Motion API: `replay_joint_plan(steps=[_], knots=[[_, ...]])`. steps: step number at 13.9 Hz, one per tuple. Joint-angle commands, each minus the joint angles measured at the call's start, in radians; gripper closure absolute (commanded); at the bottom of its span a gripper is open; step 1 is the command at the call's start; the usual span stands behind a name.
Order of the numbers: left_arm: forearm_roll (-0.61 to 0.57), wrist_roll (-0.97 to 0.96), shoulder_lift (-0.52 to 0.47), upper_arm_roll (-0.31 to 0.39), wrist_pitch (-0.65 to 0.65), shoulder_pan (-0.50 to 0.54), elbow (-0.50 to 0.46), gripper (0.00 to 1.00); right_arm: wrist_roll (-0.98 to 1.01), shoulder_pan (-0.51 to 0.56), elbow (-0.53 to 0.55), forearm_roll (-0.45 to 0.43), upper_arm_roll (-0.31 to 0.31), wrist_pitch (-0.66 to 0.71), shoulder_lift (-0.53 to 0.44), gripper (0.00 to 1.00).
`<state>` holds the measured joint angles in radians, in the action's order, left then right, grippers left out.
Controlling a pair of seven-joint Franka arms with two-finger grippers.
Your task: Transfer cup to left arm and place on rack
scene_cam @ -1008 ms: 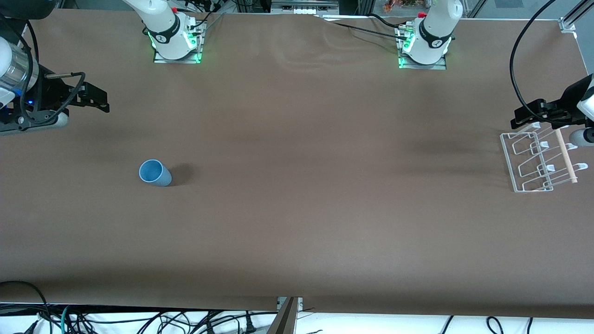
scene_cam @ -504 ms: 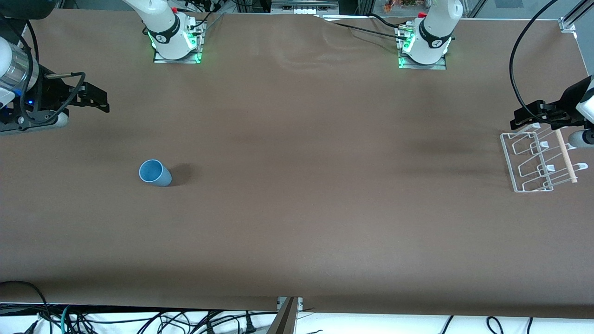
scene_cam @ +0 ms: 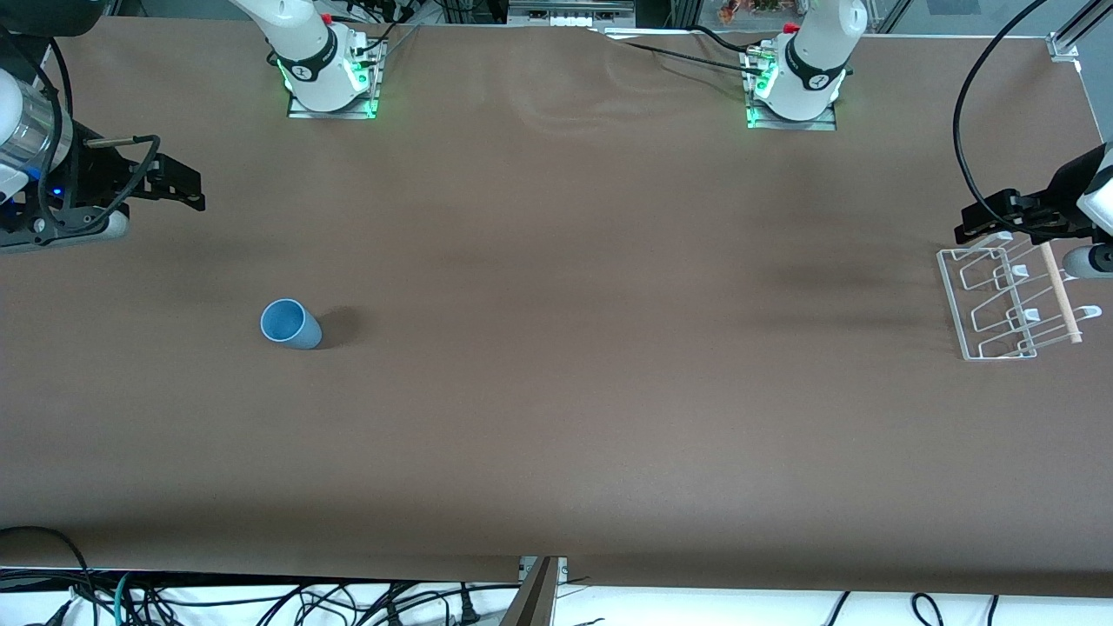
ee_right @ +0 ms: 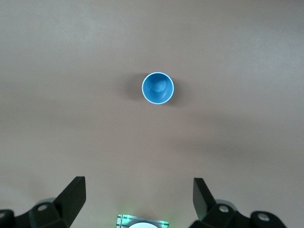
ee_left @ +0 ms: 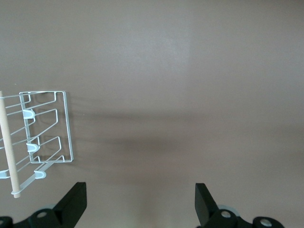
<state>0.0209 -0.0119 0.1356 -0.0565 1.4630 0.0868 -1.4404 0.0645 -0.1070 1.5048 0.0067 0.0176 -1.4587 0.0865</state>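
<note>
Below the right gripper (scene_cam: pixel 187 187), toward the front camera, the cup (scene_cam: pixel 290 324) stands upright on the table (scene_cam: pixel 556 391), mouth up, untouched. That gripper hangs high over the right arm's end of the table, fingers spread wide and empty; its wrist view looks straight down into the cup (ee_right: pixel 158 88), so I'd judge it staged for a top-down approach. Pickup not yet begun.

At the left arm's end, the left gripper (scene_cam: pixel 987 217) hovers over the rack's (scene_cam: pixel 1000 300) edge, jaws released, nothing held. Probably parked to wait for the handover. The rack (ee_left: pixel 45 133) sits empty, wooden dowel (ee_left: pixel 9 147) along one side.

Surface: plain brown mat, faintly rippled between the two bases (scene_cam: pixel 330 83). Cables (scene_cam: pixel 261 600) hang below the table's front edge.
</note>
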Motion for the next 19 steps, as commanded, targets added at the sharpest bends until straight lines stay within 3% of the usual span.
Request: replay_joint_plan(steps=[1, 6, 10, 16, 19], knots=[[0.016, -0.008, 0.012, -0.003, -0.006, 0.005, 0.028, 0.0, -0.008, 0.006, 0.005, -0.013, -0.011, 0.003, -0.008, 0.0], [0.016, -0.014, 0.012, -0.005, -0.006, 0.004, 0.028, 0.0, -0.015, 0.012, 0.04, -0.011, -0.005, -0.015, 0.019, 0.0], [0.016, -0.013, 0.019, -0.005, -0.006, 0.007, 0.029, 0.0, -0.005, 0.018, 0.205, -0.014, 0.011, -0.217, 0.03, 0.0], [0.013, -0.014, 0.026, -0.006, -0.004, 0.001, 0.043, 0.0, 0.0, 0.021, 0.23, -0.013, 0.019, -0.477, 0.245, 0.0], [0.014, -0.014, 0.026, -0.005, -0.006, 0.001, 0.044, 0.0, 0.003, 0.021, 0.297, -0.013, 0.021, -0.58, 0.28, 0.0]])
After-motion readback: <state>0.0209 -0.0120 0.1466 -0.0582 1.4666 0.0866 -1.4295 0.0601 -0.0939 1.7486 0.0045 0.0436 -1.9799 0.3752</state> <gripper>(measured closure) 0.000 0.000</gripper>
